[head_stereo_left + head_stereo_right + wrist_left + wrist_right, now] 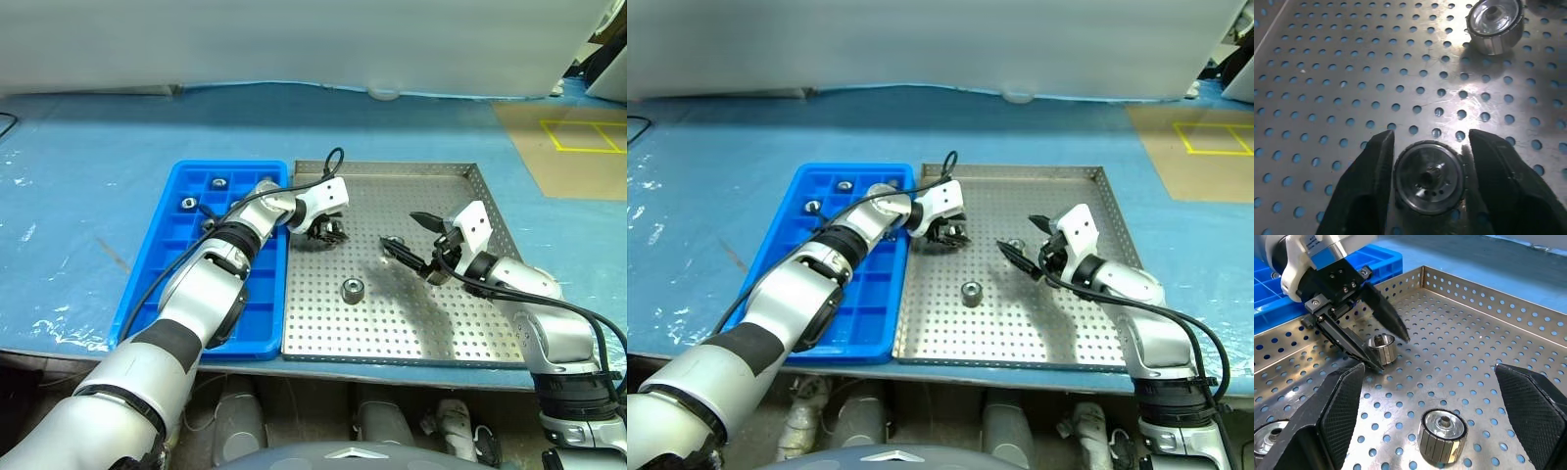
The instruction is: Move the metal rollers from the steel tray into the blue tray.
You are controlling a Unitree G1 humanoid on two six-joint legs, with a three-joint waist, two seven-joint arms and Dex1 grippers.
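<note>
A blue sheet covers the table [88, 186]. On my left lies the blue tray [157, 284], with a few rollers in its far cells [219, 182]. The steel tray [441, 333] sits just beside it. My left gripper [1427, 169] straddles a roller [1429, 177] on the steel, jaws partly closed around it with slim gaps showing. Another roller [353, 289] lies mid-tray, and a third [396, 241] rests near my right gripper [404, 237], whose jaws stand wide open.

Blue table covering [88, 166], tan board [573, 147] (yellow taped squares [586, 135] on it), pale wall [294, 39] behind
</note>
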